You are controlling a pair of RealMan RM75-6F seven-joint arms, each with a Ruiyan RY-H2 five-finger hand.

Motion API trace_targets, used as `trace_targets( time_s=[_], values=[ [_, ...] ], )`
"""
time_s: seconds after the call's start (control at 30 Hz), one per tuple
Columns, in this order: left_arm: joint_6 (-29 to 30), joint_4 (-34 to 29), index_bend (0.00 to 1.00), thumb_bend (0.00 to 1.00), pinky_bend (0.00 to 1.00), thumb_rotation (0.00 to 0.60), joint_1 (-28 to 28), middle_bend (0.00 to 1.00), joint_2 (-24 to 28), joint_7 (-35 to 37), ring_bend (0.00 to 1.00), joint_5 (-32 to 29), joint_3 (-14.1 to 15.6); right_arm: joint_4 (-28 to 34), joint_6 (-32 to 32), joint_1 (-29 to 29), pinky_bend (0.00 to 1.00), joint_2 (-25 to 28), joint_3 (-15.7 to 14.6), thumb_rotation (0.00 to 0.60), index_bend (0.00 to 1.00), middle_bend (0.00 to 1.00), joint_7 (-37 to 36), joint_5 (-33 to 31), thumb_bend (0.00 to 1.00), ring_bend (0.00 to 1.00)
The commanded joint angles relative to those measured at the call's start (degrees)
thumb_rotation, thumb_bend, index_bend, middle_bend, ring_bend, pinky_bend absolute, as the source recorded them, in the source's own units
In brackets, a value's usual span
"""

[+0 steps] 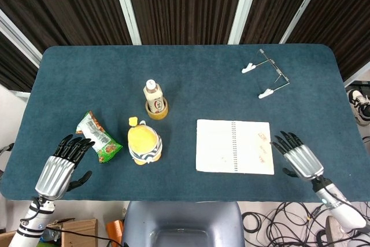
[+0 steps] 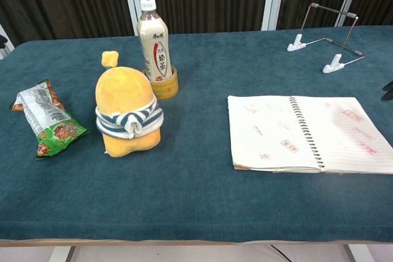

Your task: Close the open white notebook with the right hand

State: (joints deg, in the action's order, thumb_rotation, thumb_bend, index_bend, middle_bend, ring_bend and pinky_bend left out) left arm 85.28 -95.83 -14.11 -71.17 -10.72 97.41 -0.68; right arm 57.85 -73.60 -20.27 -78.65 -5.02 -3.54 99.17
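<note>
The white spiral notebook (image 1: 234, 146) (image 2: 307, 132) lies open and flat on the blue table, with red stamps on its pages. My right hand (image 1: 298, 157) hovers just right of the notebook's right edge, fingers spread, holding nothing; only its fingertips (image 2: 387, 91) show at the right border of the chest view. My left hand (image 1: 59, 164) is at the table's front left, below the snack bag, fingers spread and empty.
A yellow plush toy (image 1: 144, 143) (image 2: 126, 111) stands left of the notebook. Behind it a drink bottle (image 1: 154, 98) (image 2: 154, 41) sits in a tape roll. A green snack bag (image 1: 96, 137) (image 2: 46, 116) lies at the left. A wire stand (image 1: 266, 75) (image 2: 325, 47) sits back right.
</note>
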Motion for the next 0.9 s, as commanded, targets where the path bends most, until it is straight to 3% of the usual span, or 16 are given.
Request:
trace_targets(
  time_s=[0.03,0.17,0.53,0.9],
  values=[
    [-0.1,0.0,0.20,0.24,0.11,0.600,0.0,0.19,-0.1,0.1,0.13,-0.2,-0.1,-6.7,0.8,-2.1,0.15,-4.7,-1.2,0.600,0.25,0.12,-2.5,2.8,0.10,0.03],
    [-0.1,0.1,0.20,0.24,0.11,0.600,0.0,0.19,-0.2,0.2,0.13,-0.4,-0.2,-7.9,0.6,-2.2,0.15,-5.2,-1.6,0.600,0.25,0.12,-2.7,3.3,0.10,0.03],
    [-0.1,0.5,0.19,0.24,0.11,0.600,0.3,0.18,-0.5,1.1,0.13,-0.6,-0.1,-18.4,-0.9,-2.9,0.15,-10.9,-3.5,0.600,0.25,0.12,-5.2,5.2,0.11,0.03],
    [0.1,0.5,0.19,0.24,0.11,0.600,0.6,0.18,-0.5,1.3,0.13,-0.7,-0.1,-21.1,-2.5,-1.9,0.15,-10.1,-4.1,0.600,0.24,0.12,-7.5,4.1,0.11,0.03]
  ],
)
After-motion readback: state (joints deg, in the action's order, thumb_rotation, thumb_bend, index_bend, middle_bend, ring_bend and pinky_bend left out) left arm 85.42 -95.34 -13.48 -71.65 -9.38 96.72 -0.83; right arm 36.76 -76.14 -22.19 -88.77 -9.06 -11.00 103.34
